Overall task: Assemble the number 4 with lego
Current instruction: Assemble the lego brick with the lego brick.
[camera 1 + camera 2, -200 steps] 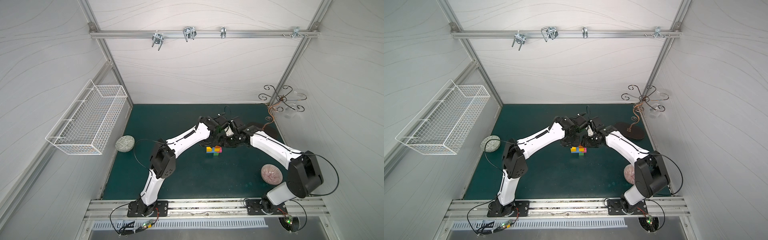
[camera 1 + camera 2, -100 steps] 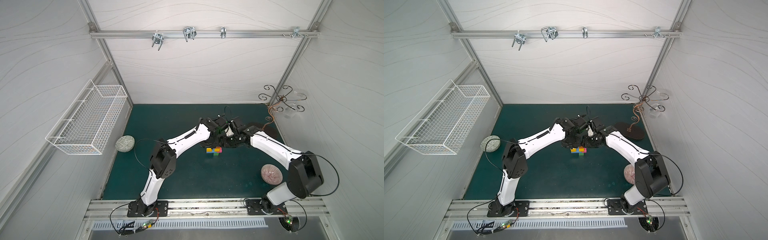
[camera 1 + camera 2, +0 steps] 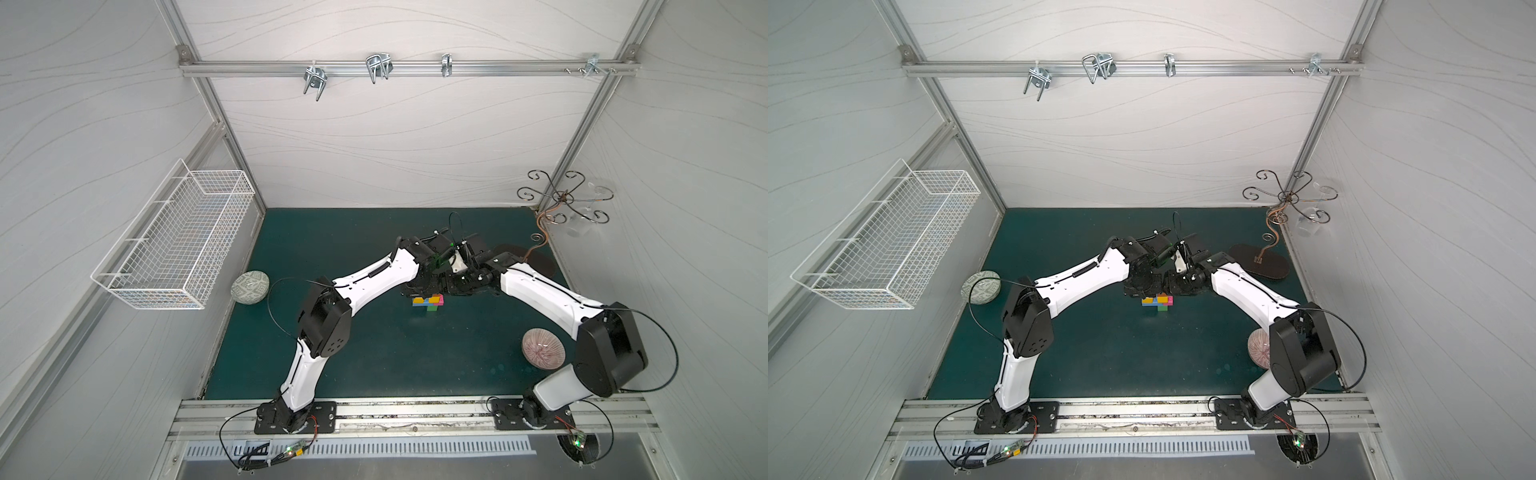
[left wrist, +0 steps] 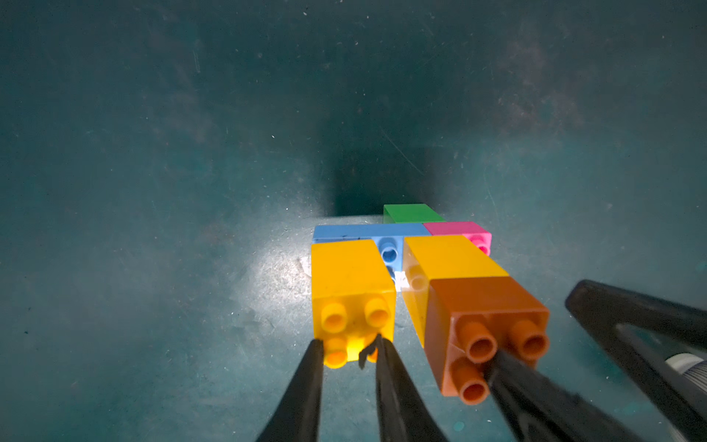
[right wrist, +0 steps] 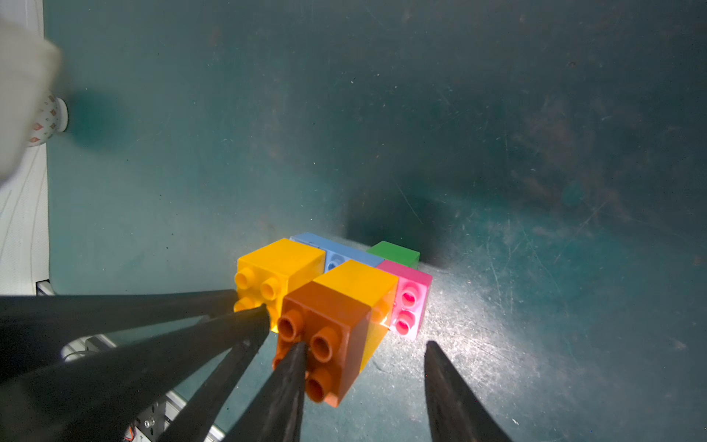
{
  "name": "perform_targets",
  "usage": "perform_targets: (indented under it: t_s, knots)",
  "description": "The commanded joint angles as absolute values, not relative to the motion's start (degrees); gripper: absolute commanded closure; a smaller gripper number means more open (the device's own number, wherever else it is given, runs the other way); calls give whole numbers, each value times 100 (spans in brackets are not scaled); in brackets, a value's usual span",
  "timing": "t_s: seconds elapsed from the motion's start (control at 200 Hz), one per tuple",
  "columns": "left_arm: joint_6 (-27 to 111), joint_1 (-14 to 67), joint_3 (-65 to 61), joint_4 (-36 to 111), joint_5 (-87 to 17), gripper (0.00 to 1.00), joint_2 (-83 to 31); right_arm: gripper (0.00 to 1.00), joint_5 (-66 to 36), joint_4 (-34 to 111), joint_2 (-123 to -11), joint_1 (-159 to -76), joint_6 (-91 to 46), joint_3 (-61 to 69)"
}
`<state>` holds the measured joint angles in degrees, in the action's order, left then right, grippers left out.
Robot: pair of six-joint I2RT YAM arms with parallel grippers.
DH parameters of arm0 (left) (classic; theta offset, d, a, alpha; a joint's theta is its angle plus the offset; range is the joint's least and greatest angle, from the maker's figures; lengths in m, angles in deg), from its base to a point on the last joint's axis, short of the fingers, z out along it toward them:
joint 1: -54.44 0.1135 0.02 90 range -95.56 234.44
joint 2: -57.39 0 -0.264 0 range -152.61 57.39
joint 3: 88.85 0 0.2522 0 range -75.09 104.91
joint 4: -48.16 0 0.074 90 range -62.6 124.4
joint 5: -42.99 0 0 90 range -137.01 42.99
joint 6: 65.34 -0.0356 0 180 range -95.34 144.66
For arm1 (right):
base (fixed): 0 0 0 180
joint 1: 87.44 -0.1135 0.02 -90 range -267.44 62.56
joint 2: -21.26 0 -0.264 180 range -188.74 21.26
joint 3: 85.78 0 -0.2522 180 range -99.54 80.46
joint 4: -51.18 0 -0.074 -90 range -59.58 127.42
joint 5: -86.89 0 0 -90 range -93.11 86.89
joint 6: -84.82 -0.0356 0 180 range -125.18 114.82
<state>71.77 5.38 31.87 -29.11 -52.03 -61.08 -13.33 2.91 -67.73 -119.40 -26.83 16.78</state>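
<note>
The number 4 (image 3: 428, 300) (image 3: 1157, 300) stands upright on the green mat, its lego joined. In the left wrist view a yellow brick (image 4: 348, 275) and a second yellow brick (image 4: 451, 256) sit on the blue bar (image 4: 363, 231). An orange brick (image 4: 486, 302) caps the second one; pink (image 4: 459, 228) and green (image 4: 411, 213) lie beyond. My left gripper (image 4: 350, 344) is nearly closed, nipping a stud on the first yellow brick. My right gripper (image 5: 363, 348) is open: one finger rests on the orange brick's (image 5: 325, 306) studs, the other stands clear over bare mat.
A patterned bowl (image 3: 249, 286) lies at the mat's left edge and a pinkish one (image 3: 542, 347) near the right arm's elbow. A wire basket (image 3: 174, 237) hangs on the left wall. A curly metal stand (image 3: 563, 199) with a dark base (image 3: 540, 262) occupies the far right corner.
My left gripper's jaws have drawn closer together at the yellow brick. Both arms and the brick cluster stay where they were.
</note>
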Motion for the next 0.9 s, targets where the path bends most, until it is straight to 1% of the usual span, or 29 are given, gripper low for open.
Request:
perform_targets:
  t_s: [0.0, 0.135, 0.385, 0.425, 0.495, 0.6, 0.89]
  knots:
    - [7271, 572, 2808, -3040, -5175, 77, -6111, 51, -645, -1257, -7268, -11996, -2604, 2289]
    - [7291, 612, 2608, -2976, -5167, 82, -6048, 51, -643, -1242, -7248, -11995, -2611, 2315]
    - [7266, 645, 2726, -2991, -5202, 83, -6097, 51, -631, -1235, -7252, -11996, -2626, 2343]
    - [7248, 648, 2755, -2985, -5206, 81, -6097, 51, -632, -1234, -7252, -11987, -2628, 2342]
    - [7213, 649, 2844, -2985, -5240, 77, -6100, 51, -634, -1237, -7251, -11987, -2623, 2333]
    - [7173, 661, 2999, -3012, -5324, 73, -6107, 51, -639, -1241, -7244, -11987, -2619, 2316]
    - [7049, 694, 3539, -3195, -5343, 73, -6316, 51, -631, -1262, -7228, -11986, -2606, 2289]
